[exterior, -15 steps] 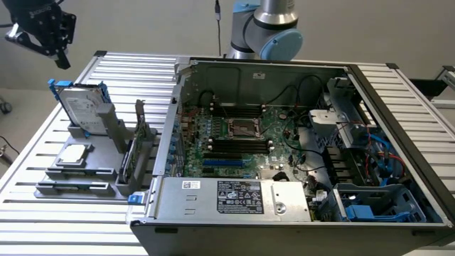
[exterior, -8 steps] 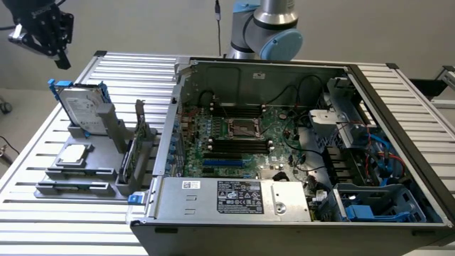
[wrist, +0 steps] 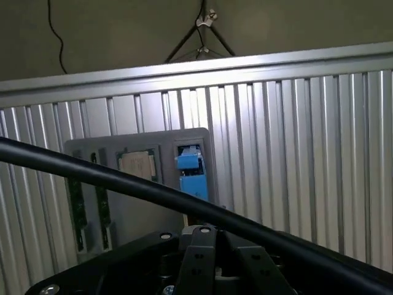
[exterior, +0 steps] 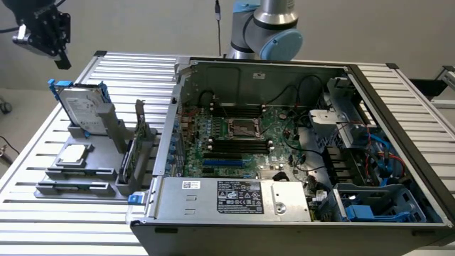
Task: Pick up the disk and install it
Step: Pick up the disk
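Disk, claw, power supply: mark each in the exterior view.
disk (exterior: 80, 109), exterior view, its silver-grey face.
claw (exterior: 63, 62), exterior view, between its fingertips.
power supply (exterior: 238, 196), exterior view, its white label.

Disk (exterior: 80, 109) upright on fixture (exterior: 104, 156), exterior view's left of case (exterior: 249, 74); chip (exterior: 73, 153) before it.

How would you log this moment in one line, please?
gripper: shut, empty, in the air apart from disk | disk: upright in grey holder, not picked up | computer case: open
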Tool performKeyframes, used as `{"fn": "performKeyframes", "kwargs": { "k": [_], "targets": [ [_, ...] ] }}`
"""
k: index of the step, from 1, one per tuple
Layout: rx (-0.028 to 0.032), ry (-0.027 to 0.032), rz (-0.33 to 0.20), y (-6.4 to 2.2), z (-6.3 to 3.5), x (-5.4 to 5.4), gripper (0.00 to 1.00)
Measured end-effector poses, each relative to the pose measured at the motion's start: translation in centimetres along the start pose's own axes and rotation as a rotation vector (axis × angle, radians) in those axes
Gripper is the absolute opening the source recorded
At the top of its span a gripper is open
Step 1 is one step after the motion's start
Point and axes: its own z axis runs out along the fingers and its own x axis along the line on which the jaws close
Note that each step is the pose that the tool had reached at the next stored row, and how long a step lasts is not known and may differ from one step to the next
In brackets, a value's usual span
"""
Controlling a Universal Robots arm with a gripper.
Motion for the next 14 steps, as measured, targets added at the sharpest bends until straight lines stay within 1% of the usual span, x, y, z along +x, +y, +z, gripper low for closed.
{"fn": "performKeyframes", "kwargs": {
  "k": [7,8,10,12,13,14],
  "targets": [
    [0.0024,0.0007,-0.126,0.00,0.03,0.0,0.11],
    [0.0027,0.0008,-0.137,0.06,0.04,0.0,0.11],
    [0.0026,0.0009,-0.146,0.19,0.03,0.1,0.11],
    [0.0027,0.0010,-0.149,0.28,0.04,0.5,0.11],
    [0.0027,0.0010,-0.149,0.29,0.05,0.8,0.12],
    [0.0027,0.0010,-0.149,0.31,0.06,1.0,0.18]
  ]
}}
